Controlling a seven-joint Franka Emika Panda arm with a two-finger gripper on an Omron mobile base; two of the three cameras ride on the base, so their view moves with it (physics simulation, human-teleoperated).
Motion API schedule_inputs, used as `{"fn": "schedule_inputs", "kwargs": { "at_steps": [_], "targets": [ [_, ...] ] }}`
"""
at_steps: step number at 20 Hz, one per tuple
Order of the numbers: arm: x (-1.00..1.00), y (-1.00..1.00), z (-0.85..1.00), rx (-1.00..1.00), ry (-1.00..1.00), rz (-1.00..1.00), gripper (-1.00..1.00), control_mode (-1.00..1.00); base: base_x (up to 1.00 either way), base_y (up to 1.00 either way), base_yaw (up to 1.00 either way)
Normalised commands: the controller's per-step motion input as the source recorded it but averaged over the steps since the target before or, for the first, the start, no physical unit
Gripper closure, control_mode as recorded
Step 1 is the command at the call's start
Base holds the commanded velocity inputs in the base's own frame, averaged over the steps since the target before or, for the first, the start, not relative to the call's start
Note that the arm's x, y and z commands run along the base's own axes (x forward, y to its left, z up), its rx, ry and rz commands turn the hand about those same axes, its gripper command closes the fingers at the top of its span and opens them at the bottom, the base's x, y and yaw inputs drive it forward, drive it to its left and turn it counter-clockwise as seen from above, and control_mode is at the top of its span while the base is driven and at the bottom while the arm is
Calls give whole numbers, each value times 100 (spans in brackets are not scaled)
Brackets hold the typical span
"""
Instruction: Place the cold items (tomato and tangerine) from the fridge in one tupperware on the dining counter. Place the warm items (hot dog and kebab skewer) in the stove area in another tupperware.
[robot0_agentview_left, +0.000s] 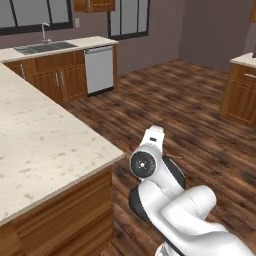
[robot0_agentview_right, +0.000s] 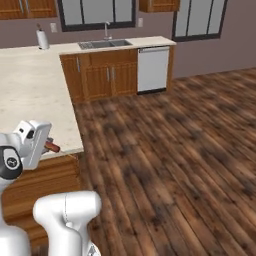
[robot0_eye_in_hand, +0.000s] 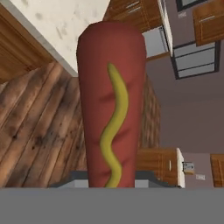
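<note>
counter (robot0_agentview_left: 45, 145) edge runs just left of the arm, its corner right beside the wrist. wide open wood floor (robot0_agentview_right: 170, 150) ahead and right, with the dishwasher (robot0_agentview_right: 152, 69) and sink (robot0_agentview_right: 104, 44) far back. gripper (robot0_eye_in_hand: 111, 177) clamped on hot dog (robot0_eye_in_hand: 111, 100), held off the counter over the floor; its tip (robot0_agentview_right: 52, 147) pokes out past the hand.

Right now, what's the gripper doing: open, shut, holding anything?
Gripper: shut on the hot dog, which sticks out along the hand view, mustard stripe facing the camera.
</note>
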Motion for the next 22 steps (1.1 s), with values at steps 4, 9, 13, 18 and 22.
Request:
{"fn": "schedule_inputs", "kwargs": {
  "at_steps": [4, 9, 13, 18, 22],
  "targets": [
    [0, 0, 0, 0, 0, 0, 100, 100, -56, 100, 8],
    [0, 0, 0, 0, 0, 0, 100, 100, -51, 100, 7],
    [0, 0, 0, 0, 0, 0, 100, 100, -38, 100, 0],
    [0, 0, 0, 0, 0, 0, 100, 100, -21, 100, 0],
    [0, 0, 0, 0, 0, 0, 100, 100, -12, 100, 0]
  ]
}}
